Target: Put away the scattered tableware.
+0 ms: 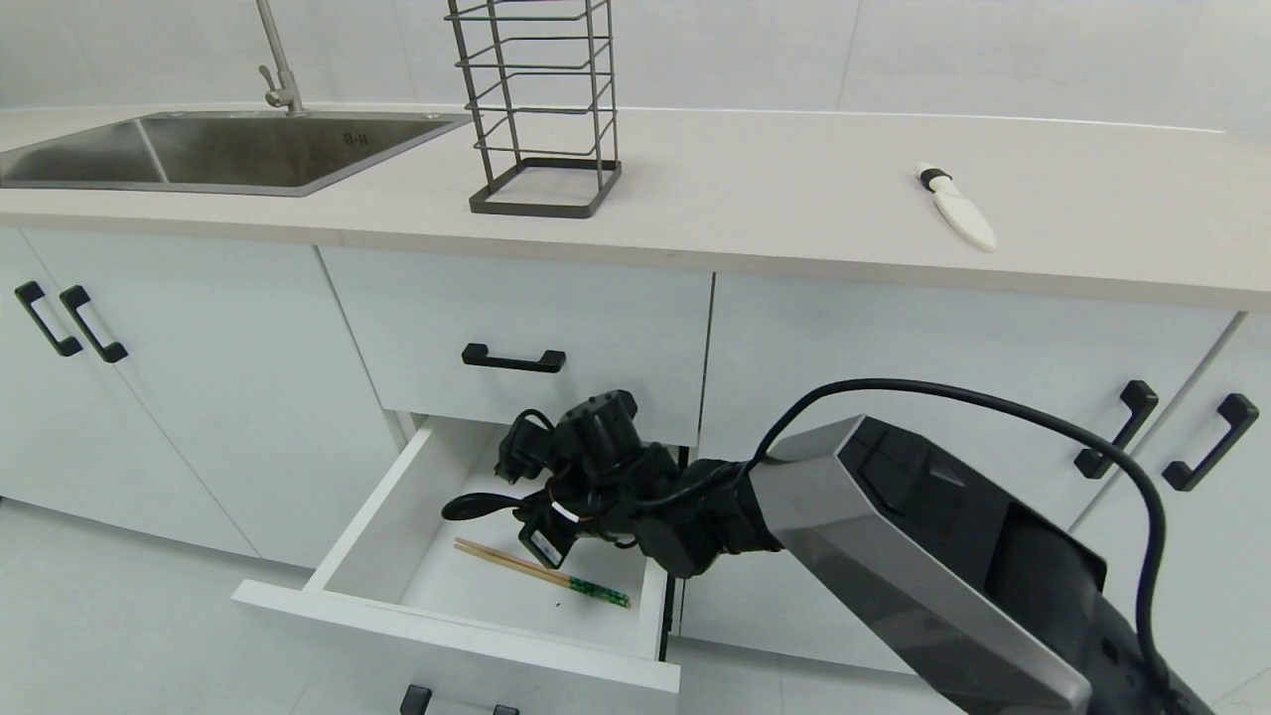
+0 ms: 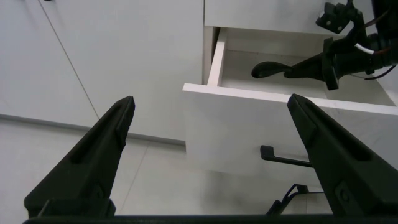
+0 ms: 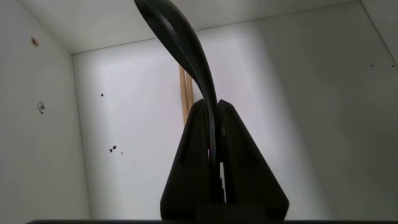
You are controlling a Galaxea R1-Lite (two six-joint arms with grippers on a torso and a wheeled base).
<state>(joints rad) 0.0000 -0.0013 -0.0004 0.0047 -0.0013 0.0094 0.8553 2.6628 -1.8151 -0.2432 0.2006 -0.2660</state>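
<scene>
Firmly — the right pincer clamps the black spoon by its handle.

Premises: a kitchen. Evidence: steel sink with tap set into a pale surface, white cabinets with black handles, an open drawer, tiled wall.

Glossy black spoon, plain white drawer, and there are the chopsticks: tan wood with green patterned tips. The knife is cream-white with one black band, the countertop pale beige, the wire rack dark grey, the drawer handle black
</scene>
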